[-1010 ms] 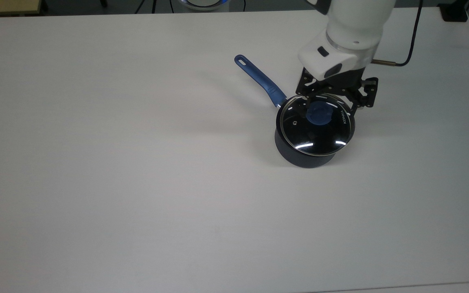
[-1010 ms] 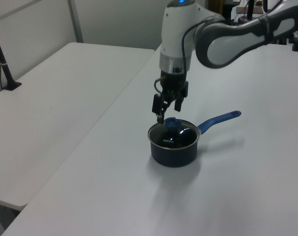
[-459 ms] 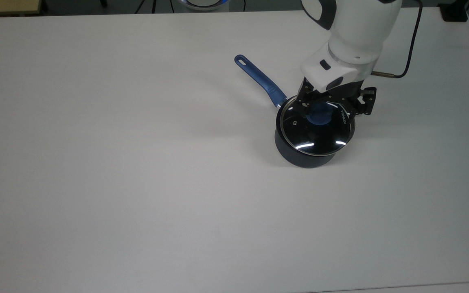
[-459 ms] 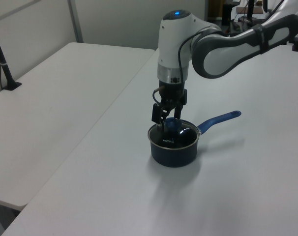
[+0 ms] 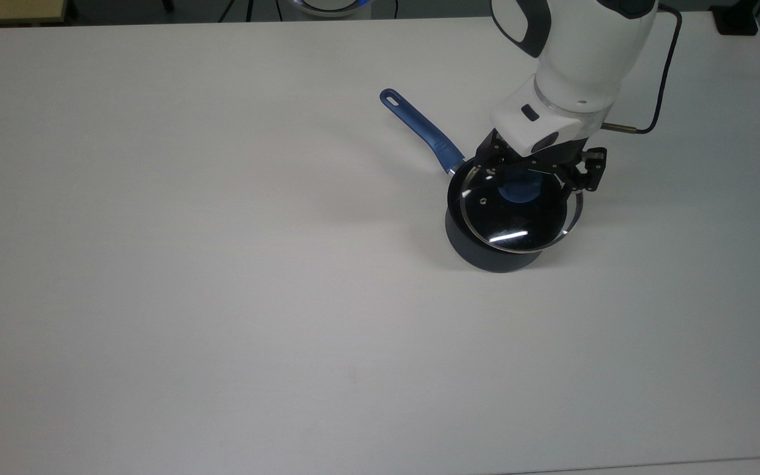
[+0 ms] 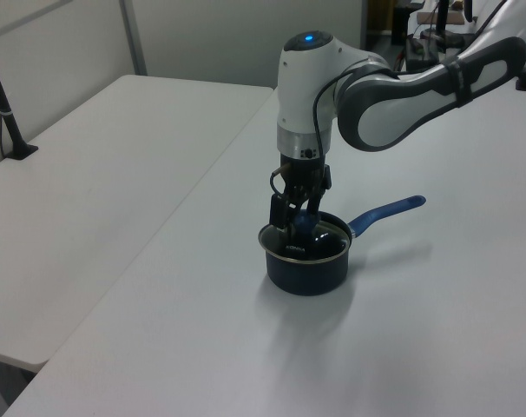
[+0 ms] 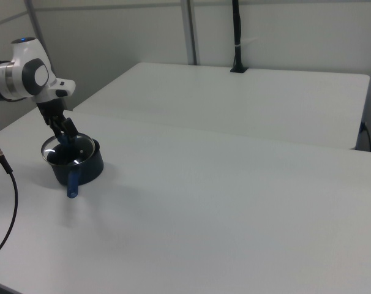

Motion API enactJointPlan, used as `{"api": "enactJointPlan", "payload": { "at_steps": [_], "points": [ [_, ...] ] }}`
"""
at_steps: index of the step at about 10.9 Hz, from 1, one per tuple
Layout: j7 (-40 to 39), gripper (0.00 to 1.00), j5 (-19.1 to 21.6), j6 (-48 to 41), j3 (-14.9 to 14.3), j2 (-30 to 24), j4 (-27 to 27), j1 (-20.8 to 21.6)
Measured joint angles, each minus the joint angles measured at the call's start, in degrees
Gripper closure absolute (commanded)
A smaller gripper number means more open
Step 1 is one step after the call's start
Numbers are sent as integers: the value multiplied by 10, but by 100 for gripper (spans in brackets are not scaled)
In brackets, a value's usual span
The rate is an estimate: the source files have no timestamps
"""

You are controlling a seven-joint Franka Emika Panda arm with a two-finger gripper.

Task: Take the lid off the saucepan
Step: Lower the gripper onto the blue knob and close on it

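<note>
The saucepan (image 5: 485, 247) sat on the white table (image 5: 221, 297), right of centre in the upper half of the top view, its blue handle (image 5: 419, 129) reaching toward the upper left of the frame. The gripper (image 5: 520, 181) came straight down from the white arm (image 5: 574, 53) and was just starting to close around the lid's blue knob (image 5: 518, 192). The lid (image 5: 515, 214) no longer sat square on the pot: in the top view its silver rim was shifted toward the frame's right, leaving a dark crescent of the pan's mouth bare on the left. In the left view the lid (image 6: 299, 243) looked tilted over the saucepan (image 6: 306, 269), near the frame's centre.
</note>
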Motion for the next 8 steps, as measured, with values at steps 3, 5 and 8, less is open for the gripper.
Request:
{"api": "enactJointPlan", "payload": {
  "at_steps": [3, 5, 8],
  "points": [
    [0, 40, -2, 0, -5, 2, 0, 7],
    [0, 65, -3, 0, -18, 1, 0, 19],
    [0, 93, -3, -2, -27, 1, 3, 26]
  ]
}}
